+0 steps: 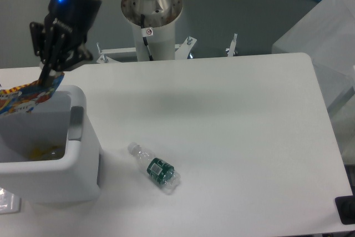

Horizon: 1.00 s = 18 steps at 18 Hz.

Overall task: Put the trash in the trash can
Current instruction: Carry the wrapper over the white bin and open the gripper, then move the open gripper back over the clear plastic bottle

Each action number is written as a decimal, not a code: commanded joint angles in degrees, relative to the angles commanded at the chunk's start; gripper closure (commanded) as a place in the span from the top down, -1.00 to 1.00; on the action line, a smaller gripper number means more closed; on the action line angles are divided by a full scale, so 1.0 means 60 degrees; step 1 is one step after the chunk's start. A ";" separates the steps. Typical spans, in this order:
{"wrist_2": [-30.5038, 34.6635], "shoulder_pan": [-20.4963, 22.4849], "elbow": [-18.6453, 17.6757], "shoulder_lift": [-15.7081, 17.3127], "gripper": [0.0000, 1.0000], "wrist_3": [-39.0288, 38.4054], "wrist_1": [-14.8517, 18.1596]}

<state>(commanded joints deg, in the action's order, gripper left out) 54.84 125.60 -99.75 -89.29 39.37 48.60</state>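
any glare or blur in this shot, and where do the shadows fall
Fixed camera: light is soft and even, with no harsh glare on the table; a faint shadow smudges its middle, a darker one hugs the trash can on its right side; the plastic bottle looks slightly soft; the gripper and blue wrapper are mildly blurred.

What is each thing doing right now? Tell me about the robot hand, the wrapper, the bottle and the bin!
gripper: shut on the blue wrapper, above the bin's far edge.
blue wrapper: held by one end, hanging over the bin's opening, not dropped yet.
bottle: crushed, lying on its side on the table, apart from the bin.
bin: upright, open on top, something yellowish inside.
table: holds the bin and bottle.
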 joint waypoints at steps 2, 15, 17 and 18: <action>0.0000 -0.0015 -0.0015 -0.0059 -0.62 0.0001 0.0000; 0.0000 0.1022 0.0394 -0.0277 1.00 -0.4240 -0.0015; 0.0218 0.1784 0.0293 -0.0571 1.00 -0.5240 0.0000; 0.0452 0.2033 0.0263 -0.0601 1.00 -0.5577 0.0000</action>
<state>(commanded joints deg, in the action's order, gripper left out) 57.55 137.80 -98.17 -92.90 5.91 48.60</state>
